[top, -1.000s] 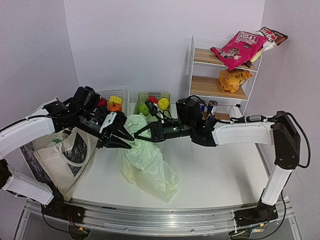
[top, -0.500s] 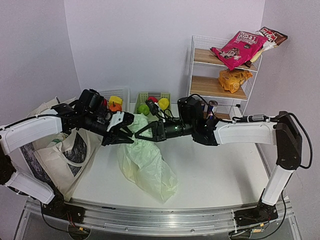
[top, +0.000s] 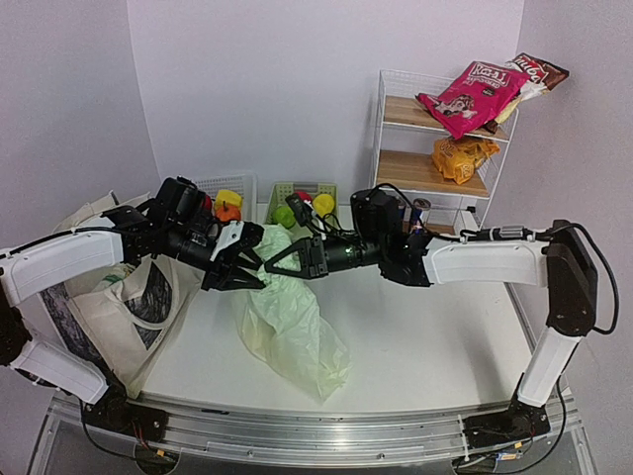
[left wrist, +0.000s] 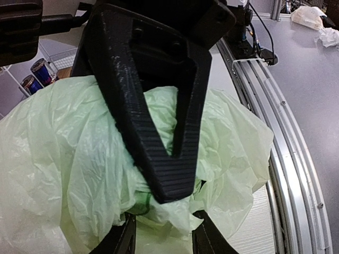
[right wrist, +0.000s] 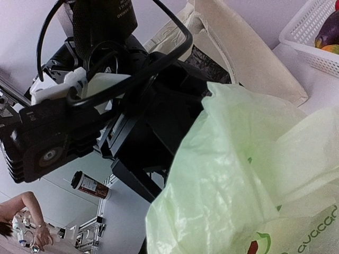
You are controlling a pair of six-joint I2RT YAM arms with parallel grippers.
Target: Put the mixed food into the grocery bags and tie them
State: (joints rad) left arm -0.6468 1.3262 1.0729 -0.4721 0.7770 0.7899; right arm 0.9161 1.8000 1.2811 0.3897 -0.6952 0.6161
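Note:
The pale-green plastic grocery bag lies crumpled mid-table, its top bunched and lifted between the two grippers. My right gripper is shut on that bunched top. In the left wrist view its black fingers meet at the tips, pressed into the film. My left gripper faces it. Its jaws stand apart with loose film between them. In the right wrist view the bag hides my own fingers. The cream canvas tote slumps at the left edge.
Behind stand a white basket and a green basket holding fruit. A wire shelf at the back right carries a pink snack packet, an orange packet and drink cans. The table's metal rail runs along the near edge.
My left gripper has shifted slightly down against the bag top, and its jaws have spread a little wider. The right gripper has stayed shut in place.

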